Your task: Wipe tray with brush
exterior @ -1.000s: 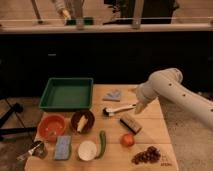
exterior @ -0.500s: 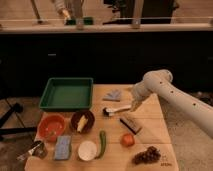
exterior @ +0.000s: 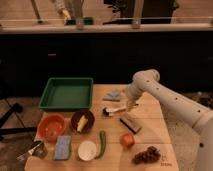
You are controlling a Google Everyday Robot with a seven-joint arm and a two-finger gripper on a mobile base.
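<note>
On the tabletop point(exterior: 150, 131), the tray point(exterior: 66, 93) sits far left. The brush point(exterior: 115, 109) lies near its right front corner, long axis left-right, dark head toward the tray. The gripper point(exterior: 131, 104) hovers at the handle's right end, fingers spread, grasping nothing.

Wooden table point(exterior: 156, 134) bearing, along its front edge, a metallic object point(exterior: 34, 149), blue sponge point(exterior: 63, 147), white round dish point(exterior: 87, 150), slim green vegetable point(exterior: 102, 144), red-orange fruit point(exterior: 127, 140) and dark grapes point(exterior: 148, 155); behind these, an orange bowl point(exterior: 51, 127), dark bowl point(exterior: 82, 121), brown-black block point(exterior: 131, 123) and grey-blue cloth point(exterior: 114, 94).
</note>
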